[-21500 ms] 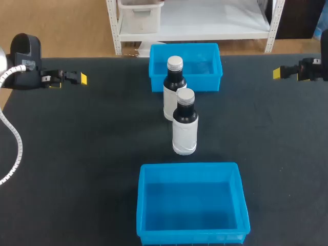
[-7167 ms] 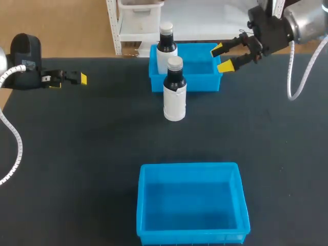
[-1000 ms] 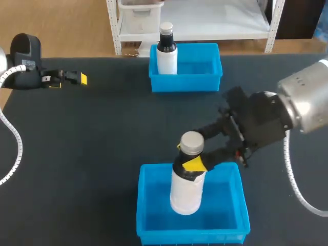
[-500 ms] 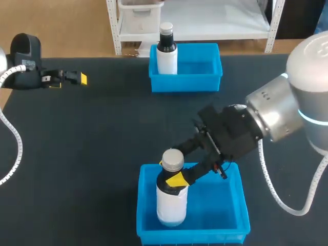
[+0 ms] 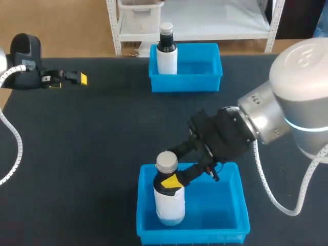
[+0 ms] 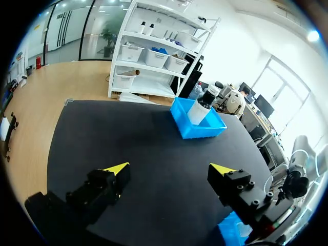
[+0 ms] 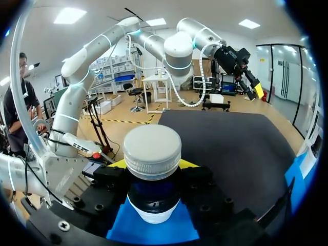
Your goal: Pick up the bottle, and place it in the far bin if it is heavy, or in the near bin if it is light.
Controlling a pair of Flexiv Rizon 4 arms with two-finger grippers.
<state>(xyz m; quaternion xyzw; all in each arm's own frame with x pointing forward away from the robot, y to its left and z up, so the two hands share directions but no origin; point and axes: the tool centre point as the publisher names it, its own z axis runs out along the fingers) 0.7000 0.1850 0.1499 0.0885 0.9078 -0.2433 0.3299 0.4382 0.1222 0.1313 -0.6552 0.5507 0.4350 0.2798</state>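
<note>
A dark bottle [image 5: 168,197] with a white label and a grey cap stands upright in the left part of the near blue bin [image 5: 218,207]. My right gripper [image 5: 169,173] is shut on its neck, with the arm coming in from the right. In the right wrist view the bottle's cap [image 7: 152,150] fills the space between the fingers of the right gripper [image 7: 152,168]. I cannot tell whether its base touches the bin floor. A second bottle of the same kind [image 5: 166,50] stands in the far blue bin [image 5: 197,81]. My left gripper [image 5: 77,78] is open at the table's far left.
The left wrist view shows the left gripper [image 6: 169,169] open over bare black tabletop, with the far bin [image 6: 205,128] and its bottle [image 6: 201,106] ahead of it. Open table lies between the two bins and to either side of them.
The right gripper has taken hold of the bottle and carried it left, nearer and down into the near bin. The left arm has stayed still.
</note>
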